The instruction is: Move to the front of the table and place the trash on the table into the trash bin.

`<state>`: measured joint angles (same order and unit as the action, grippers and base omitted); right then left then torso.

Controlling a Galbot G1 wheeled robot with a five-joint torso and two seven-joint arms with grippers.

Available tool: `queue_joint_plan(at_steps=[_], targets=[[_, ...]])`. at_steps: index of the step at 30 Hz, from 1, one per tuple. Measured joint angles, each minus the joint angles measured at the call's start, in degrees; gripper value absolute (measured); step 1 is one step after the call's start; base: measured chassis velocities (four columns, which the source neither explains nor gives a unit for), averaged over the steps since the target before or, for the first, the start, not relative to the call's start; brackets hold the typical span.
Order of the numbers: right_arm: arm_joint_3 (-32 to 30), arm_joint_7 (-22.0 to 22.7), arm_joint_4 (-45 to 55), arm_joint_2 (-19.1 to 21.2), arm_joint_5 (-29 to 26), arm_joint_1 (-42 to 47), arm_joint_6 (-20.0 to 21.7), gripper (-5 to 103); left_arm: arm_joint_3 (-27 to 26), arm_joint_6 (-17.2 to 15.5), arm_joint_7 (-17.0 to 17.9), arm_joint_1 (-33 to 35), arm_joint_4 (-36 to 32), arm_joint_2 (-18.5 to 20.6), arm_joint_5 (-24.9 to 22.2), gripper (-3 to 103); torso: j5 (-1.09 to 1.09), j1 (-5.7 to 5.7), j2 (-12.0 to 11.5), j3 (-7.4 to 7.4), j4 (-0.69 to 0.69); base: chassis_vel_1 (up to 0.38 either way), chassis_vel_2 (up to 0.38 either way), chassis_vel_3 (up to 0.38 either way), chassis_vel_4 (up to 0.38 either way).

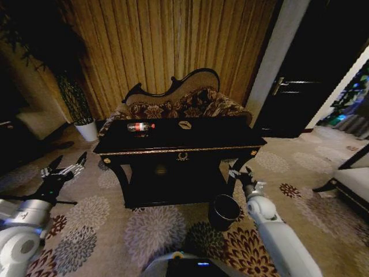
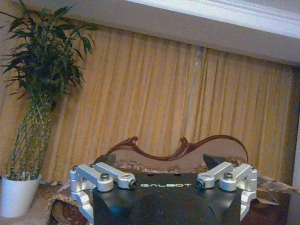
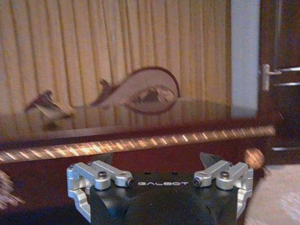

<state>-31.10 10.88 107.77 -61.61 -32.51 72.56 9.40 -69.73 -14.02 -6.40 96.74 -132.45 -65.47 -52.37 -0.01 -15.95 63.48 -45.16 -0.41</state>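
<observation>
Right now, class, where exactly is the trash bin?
In the head view, the trash bin stands on the carpet by the table's front right leg, beside the right pincer.

Table (image 1: 230, 136) top mostly bare; bottle (image 1: 140, 126), small box (image 1: 185, 124) near back edge; sofa (image 1: 179, 104) just behind.

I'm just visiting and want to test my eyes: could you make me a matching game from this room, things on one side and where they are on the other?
Things:
1. clear plastic bottle with red label
2. small brown box-like piece
3. round dark trash bin
4. white plant pot

Places:
A. on the carpet by the black table's right front leg
B. lying on the tabletop, left part
C. on the floor left of the sofa
D. on the tabletop, near the middle

Pairs: 1-B, 2-D, 3-A, 4-C
</observation>
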Motion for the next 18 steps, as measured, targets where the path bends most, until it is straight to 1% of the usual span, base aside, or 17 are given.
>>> queue_joint_plan(at_steps=[1, 2, 4, 5, 6, 7, 12, 14, 18], targets=[[0.0, 0.0, 0.0, 0.0, 0.0, 0.0, 0.0, 100, 0.0, 0.0, 0.0, 0.0, 0.0, 0.0, 0.0, 100, 0.00, 0.00, 0.0, 0.00, 0.00, 0.000, 0.000, 0.000, 0.000], [0.2, 0.9, 2.5, 0.4, -0.6, 0.3, 0.8, 100, 0.0, -0.2, 0.5, 0.0, -0.1, 0.0, 0.0, 100, 0.00, 0.00, 0.0, 0.00, 0.01, 0.000, 0.000, 0.000, 0.000], [0.3, 1.9, 8.0, 1.6, -1.7, 1.2, 1.7, 100, -0.1, -1.8, 2.8, -0.2, -0.6, 0.2, 0.2, 100, 0.00, 0.00, 0.0, 0.00, 0.00, 0.000, 0.000, 0.000, 0.000], [0.3, 1.9, 8.0, 1.6, -1.7, 1.2, 1.7, 100, -0.1, -1.8, 2.8, -0.2, -0.6, 0.2, 0.2, 100, 0.00, 0.00, 0.0, 0.00, 0.00, 0.000, 0.000, 0.000, 0.000], [0.3, 2.0, 9.1, 1.9, -1.9, 1.4, 1.9, 100, -0.2, -2.1, 3.3, -0.3, -0.7, 0.3, 0.5, 100, 0.00, 0.00, 0.0, 0.00, 0.00, 0.000, 0.000, 0.000, 0.000], [0.0, 2.1, 12.0, 2.8, -2.8, 2.0, 2.2, 100, -0.3, -2.4, 4.1, -0.5, -0.7, 0.6, 1.8, 100, 0.00, 0.00, 0.0, 0.00, 0.00, 0.000, 0.000, 0.000, 0.000], [-0.5, 2.3, 15.4, 4.0, -4.3, 2.8, 2.8, 100, -0.4, -2.7, 4.8, -0.7, -0.6, 1.1, 3.0, 100, 0.00, 0.00, 0.0, 0.00, 0.00, 0.000, 0.000, 0.000, 0.000], [-1.1, 2.5, 19.2, 5.5, -5.8, 3.6, 3.5, 100, -0.2, -3.2, 5.2, -0.7, -0.7, 1.5, 3.4, 100, 0.00, 0.00, 0.0, 0.00, 0.00, 0.000, 0.000, 0.000, 0.000], [-1.1, 2.5, 19.5, 5.9, -6.0, 3.9, 3.7, 100, -0.1, -3.4, 5.2, -0.7, -1.0, 1.8, 3.3, 100, 0.00, 0.00, 0.0, 0.00, 0.00, 0.000, 0.000, 0.000, 0.000]])
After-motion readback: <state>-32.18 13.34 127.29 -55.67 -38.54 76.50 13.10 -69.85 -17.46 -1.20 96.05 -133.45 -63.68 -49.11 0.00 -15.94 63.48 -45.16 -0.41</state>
